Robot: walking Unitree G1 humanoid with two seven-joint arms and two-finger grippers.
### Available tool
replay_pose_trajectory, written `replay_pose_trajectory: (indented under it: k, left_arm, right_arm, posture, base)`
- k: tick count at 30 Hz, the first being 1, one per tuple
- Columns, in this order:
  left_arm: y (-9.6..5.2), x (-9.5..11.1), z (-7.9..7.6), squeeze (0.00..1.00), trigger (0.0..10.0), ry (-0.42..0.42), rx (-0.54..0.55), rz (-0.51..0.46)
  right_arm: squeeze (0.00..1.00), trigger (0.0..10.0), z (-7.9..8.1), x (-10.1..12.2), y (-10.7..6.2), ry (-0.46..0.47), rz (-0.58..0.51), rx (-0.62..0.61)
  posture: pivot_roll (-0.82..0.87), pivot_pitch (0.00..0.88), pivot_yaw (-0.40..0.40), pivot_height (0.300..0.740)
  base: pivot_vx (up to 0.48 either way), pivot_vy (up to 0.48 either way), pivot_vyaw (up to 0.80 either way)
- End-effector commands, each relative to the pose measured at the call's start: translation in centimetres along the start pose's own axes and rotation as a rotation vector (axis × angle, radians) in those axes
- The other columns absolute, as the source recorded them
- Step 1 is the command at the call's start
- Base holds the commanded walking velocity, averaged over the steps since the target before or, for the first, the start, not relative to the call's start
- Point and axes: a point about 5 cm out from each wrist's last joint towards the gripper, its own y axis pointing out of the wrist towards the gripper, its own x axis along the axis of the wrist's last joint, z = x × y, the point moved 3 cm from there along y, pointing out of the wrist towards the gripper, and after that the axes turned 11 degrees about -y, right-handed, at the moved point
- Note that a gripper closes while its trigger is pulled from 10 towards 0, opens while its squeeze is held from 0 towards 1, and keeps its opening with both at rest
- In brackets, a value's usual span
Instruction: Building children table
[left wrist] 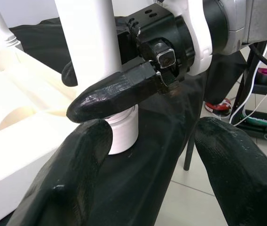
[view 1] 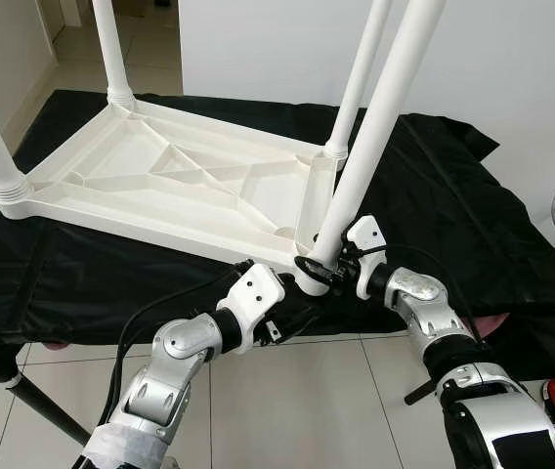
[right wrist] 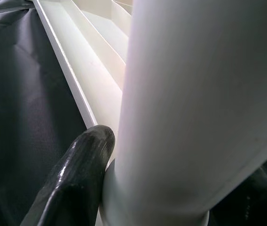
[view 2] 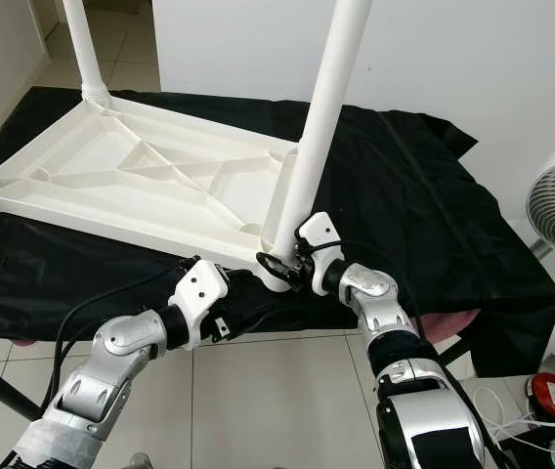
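White leg (view 1: 375,137) stands in tabletop (view 1: 150,181) socket, right claw (view 1: 319,271) clamping it.

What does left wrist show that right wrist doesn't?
Left wrist: the right claw closed around the near table leg just above its socket, its camera facing back, plus floor and cables. Right wrist: the upturned tabletop with its ribs, close up. Both: that white leg, black cloth and one black finger against the leg.

Your right gripper (view 1: 319,272) is reaching in from the right with its black fingers (left wrist: 112,92) clamped around the leg (view 1: 361,156), forearm angled up. Your left gripper (view 1: 292,315) sits just below it, fingers spread wide and gripping nothing, elbow bent low.
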Motion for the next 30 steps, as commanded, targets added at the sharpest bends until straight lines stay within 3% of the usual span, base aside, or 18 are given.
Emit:
replay_pose_trajectory:
  k: [1, 10, 11, 16, 18, 21, 30]
  left_arm:
    - [0.2, 0.1, 0.4, 0.00, 10.0, -0.009, 0.068, -0.014]
    - [0.2, 0.1, 0.3, 0.00, 10.0, -0.012, 0.066, -0.017]
    - [0.3, 0.1, 0.3, 0.00, 10.0, -0.011, 0.064, -0.016]
    - [0.2, 0.1, 0.2, 0.00, 10.0, -0.014, 0.064, -0.015]
    - [0.2, 0.1, 0.2, 0.00, 10.0, -0.015, 0.064, -0.015]
    - [0.2, -0.1, 0.0, 0.00, 10.0, -0.021, 0.059, -0.010]
    - [0.1, -0.1, -0.1, 0.00, 10.0, -0.021, 0.053, -0.010]
  right_arm:
    - [0.00, 0.0, 0.3, -0.4, 0.0, -0.002, 0.024, 0.034]
    - [0.00, 0.0, 0.4, -0.8, -0.5, 0.009, 0.022, 0.036]
    - [0.00, 10.0, 0.5, -0.8, -0.5, 0.011, 0.013, 0.022]
    - [0.00, 10.0, 0.3, -1.1, -0.9, 0.013, 0.005, -0.151]
    - [0.00, 10.0, 0.2, -1.1, -0.9, 0.015, 0.005, -0.165]
    - [0.00, 10.0, -0.1, -1.4, -1.0, 0.045, 0.050, -0.357]
    - [0.00, 10.0, 0.0, -1.9, -1.0, 0.140, 0.138, -0.692]
  posture:
    - [0.05, 0.000, -0.101, 0.740]
    - [0.04, 0.000, -0.100, 0.740]
    - [0.04, 0.000, -0.103, 0.740]
    - [0.04, 0.000, -0.103, 0.740]
    - [0.04, 0.000, -0.103, 0.740]
    - [0.03, 0.007, -0.100, 0.740]
    - [0.04, 0.007, -0.098, 0.740]
  base:
    - [0.000, 0.000, 0.00]
    - [0.000, 0.000, 0.00]
    - [0.000, 0.000, 0.00]
    - [0.000, 0.000, 0.00]
    - [0.000, 0.000, 0.00]
    - [0.000, 0.000, 0.00]
    - [0.000, 0.000, 0.00]
